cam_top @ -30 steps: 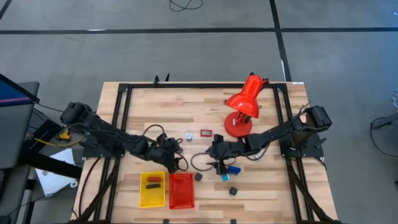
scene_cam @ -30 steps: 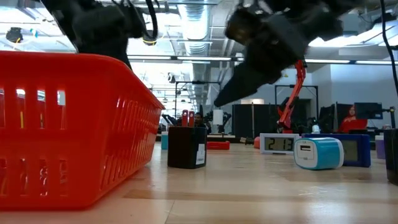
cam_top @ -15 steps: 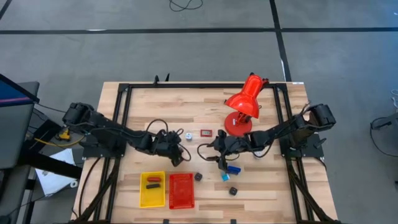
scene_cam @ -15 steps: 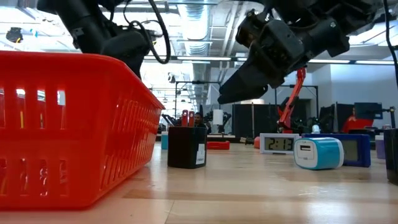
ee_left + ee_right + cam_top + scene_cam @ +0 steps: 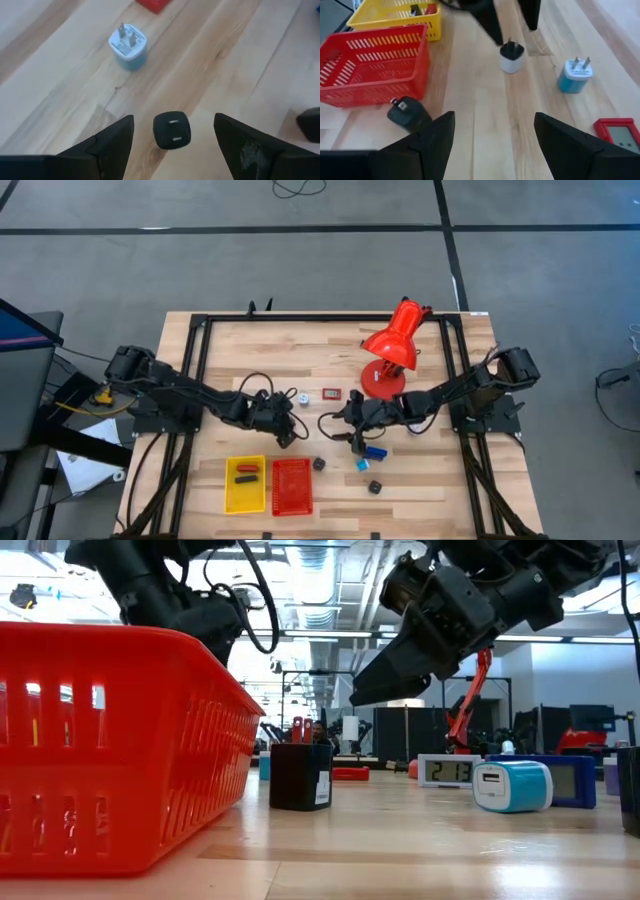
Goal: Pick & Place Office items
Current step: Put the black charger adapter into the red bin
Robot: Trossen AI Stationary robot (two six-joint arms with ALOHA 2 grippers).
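My left gripper (image 5: 172, 120) (image 5: 287, 430) is open and hovers over a small plug adapter (image 5: 171, 130), black on top with a white body (image 5: 511, 56). One finger stands on each side of it without touching. My right gripper (image 5: 494, 116) (image 5: 352, 435) is open above bare wood at mid table. A light-blue charger (image 5: 128, 46) (image 5: 302, 402) stands prongs up. A red desk clock (image 5: 331, 393), a black charger (image 5: 407, 112) (image 5: 319, 464), blue pieces (image 5: 372, 452) and a black block (image 5: 375, 487) lie apart on the table.
A yellow tray (image 5: 245, 483) holding black and red pieces and a red basket (image 5: 291, 486) (image 5: 110, 750) sit at the near edge. The red desk lamp (image 5: 390, 350) stands at the far right, behind my right arm. A black frame rims the table.
My left gripper has moved a short way from the trays toward the far edge and come over the plug adapter. My right gripper has drawn back slightly toward the far edge and risen a little. For the last half second only the right has kept nearly still.
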